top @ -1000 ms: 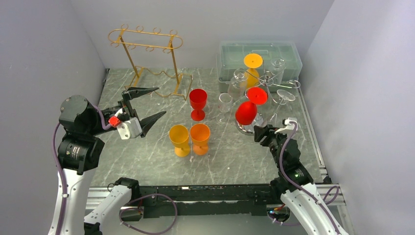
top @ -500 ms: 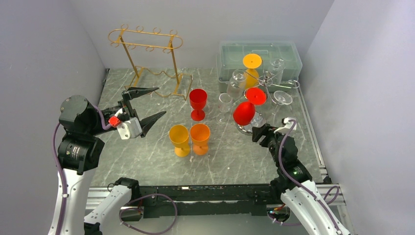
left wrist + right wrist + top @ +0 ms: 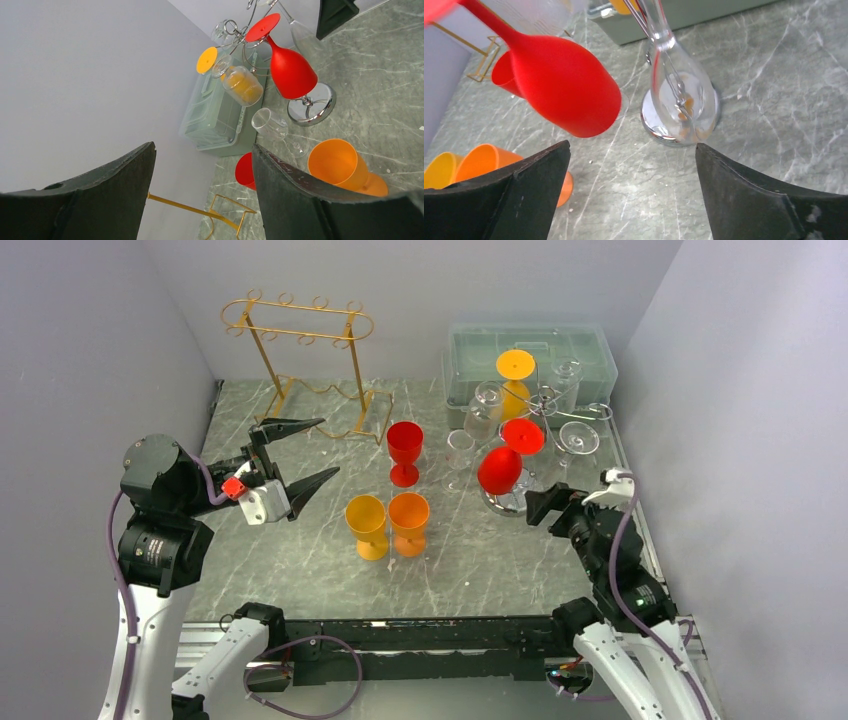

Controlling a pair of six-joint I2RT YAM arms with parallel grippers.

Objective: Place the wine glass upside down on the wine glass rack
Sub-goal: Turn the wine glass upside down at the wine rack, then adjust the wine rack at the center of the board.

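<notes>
**Marble table point(image 3: 300, 570): red wine glass point(image 3: 499, 471) hung on chrome rack point(image 3: 320, 100)**

Grey walls box the table in. We see the red wine glass bowl-down (stem tilted) on the chrome rack, rt side. Right gripper point(image 3: 632, 149) gapes wide, empty, near the bowl, not touching. Left gripper point(image 3: 330, 447) also wide, empty, well apart.

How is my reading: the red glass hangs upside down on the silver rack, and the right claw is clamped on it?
Not quite. The red glass does hang upside down on the silver rack, but the right gripper is open and clear of it, as the right wrist view shows.
</notes>
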